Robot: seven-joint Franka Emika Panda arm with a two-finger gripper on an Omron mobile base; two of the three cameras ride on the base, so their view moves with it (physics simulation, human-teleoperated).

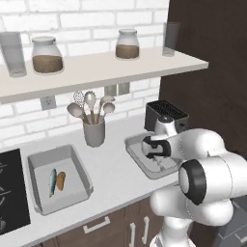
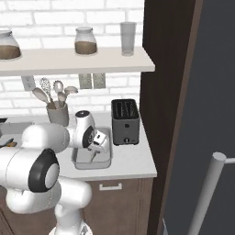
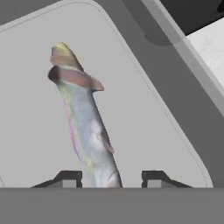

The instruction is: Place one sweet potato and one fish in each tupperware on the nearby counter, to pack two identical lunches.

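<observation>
Two pale grey tupperware trays sit on the off-white counter [image 1: 110,170]. The left tupperware [image 1: 36,195] holds a fish [image 1: 52,182] and an orange sweet potato [image 1: 61,180] side by side. My arm bends over the right tupperware [image 2: 92,166], with the gripper [image 2: 94,155] pointing down into it. In the hand view a second fish [image 3: 87,127] lies on this tray's floor, near its sloped wall [image 3: 168,81]. It runs up from between my gripper's [image 3: 111,177] fingertips. Both fingertips stand apart from it, so the gripper is open.
A black toaster [image 2: 125,120] stands right behind the right tray, and a dark tall cabinet [image 2: 170,69] closes off the counter's right end. A grey utensil holder [image 1: 94,131] sits between the trays by the brick wall. A black cooktop [image 1: 10,190] lies at far left, and a shelf [image 1: 96,70] with jars hangs overhead.
</observation>
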